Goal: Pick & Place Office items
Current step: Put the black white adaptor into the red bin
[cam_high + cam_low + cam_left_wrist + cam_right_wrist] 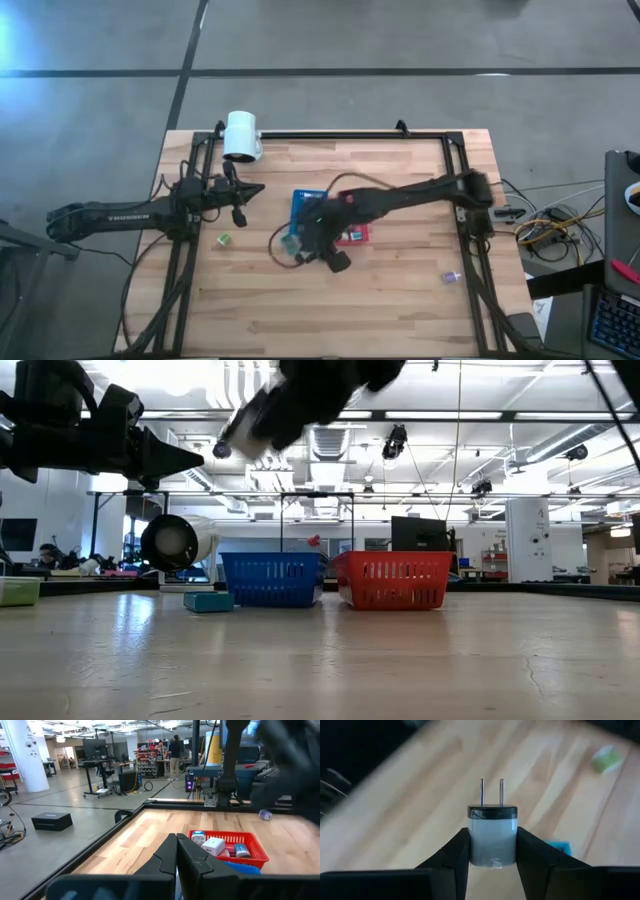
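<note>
Overhead, from left to right. The left arm lies along the table's left edge, its left gripper (243, 200) raised over bare wood with the fingers (172, 857) pressed together and nothing between them. Behind it, at the back rail, stands a white lamp head (241, 135). On the wooden table (400, 300), in front of the left gripper, lies a small green block (225, 239), alone.

At the middle of the table sit two trays side by side, touching or nearly so: a blue tray (300, 203) on the left and a red tray (353, 236) on the right, both partly covered by the right arm. In the level view a teal block (208, 601) rests on the table just left of the blue tray. The red tray holds several small items, among them a white cube (216, 845).

The right arm reaches in from the right rail across the trays. Its right gripper (493, 847), in the air above the wood, is clamped on a white plug adapter (492, 837) with a black face and two metal prongs pointing away from the wrist; each finger (457, 852) presses one side of the body.

Far right, near the right rail, a small purple item (450, 277) lies on the wood, well apart from the trays.
</note>
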